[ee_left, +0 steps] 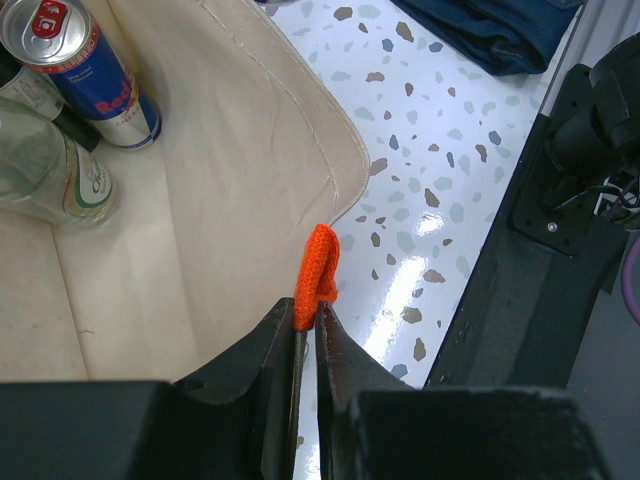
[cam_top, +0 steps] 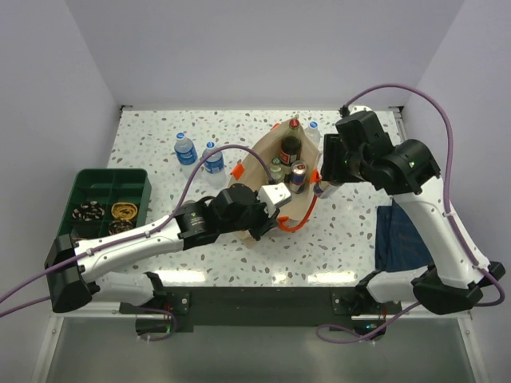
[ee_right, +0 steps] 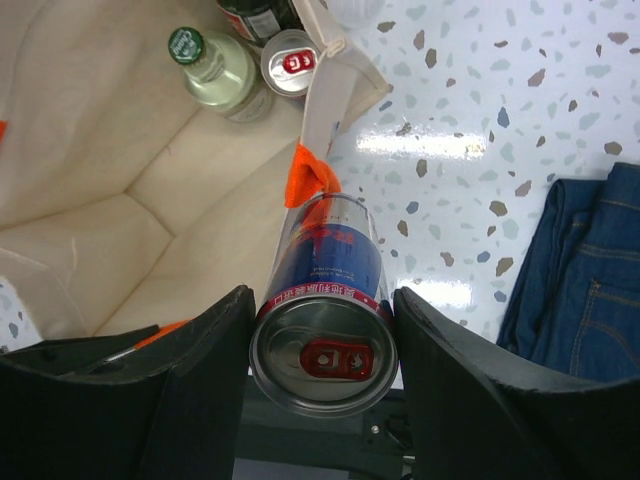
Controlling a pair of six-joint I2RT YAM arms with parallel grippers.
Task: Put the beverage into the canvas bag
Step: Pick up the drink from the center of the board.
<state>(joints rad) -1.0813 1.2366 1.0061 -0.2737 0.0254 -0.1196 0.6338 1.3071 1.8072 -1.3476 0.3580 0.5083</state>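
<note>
**Can held at the tote's rim, strap pinched**

Nearest the bases, the left gripper (ee_left: 308,318) is clenched on the orange strap handle (ee_left: 320,262) at the near rim of the canvas bag (cam_top: 254,163), which stands open on the speckled table (cam_top: 343,239). The right gripper (ee_right: 322,300) clasps a Red Bull can (ee_right: 330,265) between both fingers, its pull-tab end facing the wrist camera. The can hangs just beside the bag's right rim, outside the bag. Folded jeans (cam_top: 395,233) lie to the right, and a green compartment tray (cam_top: 100,185) sits to the left. Inside the bag stand a second Red Bull can (cam_top: 298,174), a green-capped clear bottle (ee_right: 212,68) and a red-capped dark cola bottle (cam_top: 289,145). Farther back, two water bottles (cam_top: 185,149) stand left of the bag.
</note>
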